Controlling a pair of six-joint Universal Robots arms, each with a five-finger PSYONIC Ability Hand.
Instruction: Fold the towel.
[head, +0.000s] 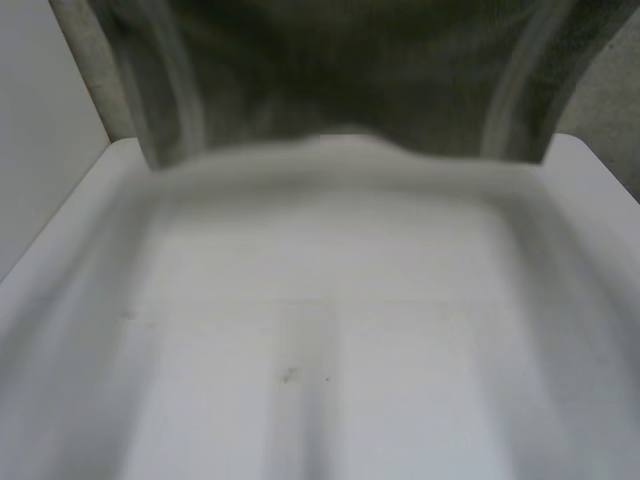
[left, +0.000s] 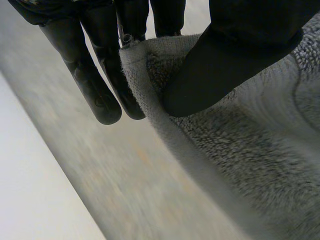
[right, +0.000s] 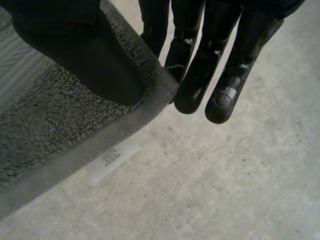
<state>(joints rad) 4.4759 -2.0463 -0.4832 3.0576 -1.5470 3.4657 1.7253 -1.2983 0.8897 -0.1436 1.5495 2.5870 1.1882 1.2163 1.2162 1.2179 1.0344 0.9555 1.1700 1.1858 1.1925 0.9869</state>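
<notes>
The grey towel (head: 340, 90) hangs spread out high above the white table (head: 330, 330), its lower edge over the table's far end. In the left wrist view my left hand (left: 235, 55) pinches a corner of the towel (left: 240, 165) between thumb and straight fingers (left: 100, 90). In the right wrist view my right hand (right: 85, 55) pinches another corner of the towel (right: 45, 125), thumb on the fluffy face, fingers (right: 215, 75) behind the hem. A white label (right: 112, 157) hangs from the hem near that corner.
A grey concrete wall (right: 225, 190) lies beyond the right hand. Beside the left hand runs the edge (left: 35, 200) of the pale side wall with the concrete wall next to it. A pale wall (head: 40, 130) stands beyond the table's left side.
</notes>
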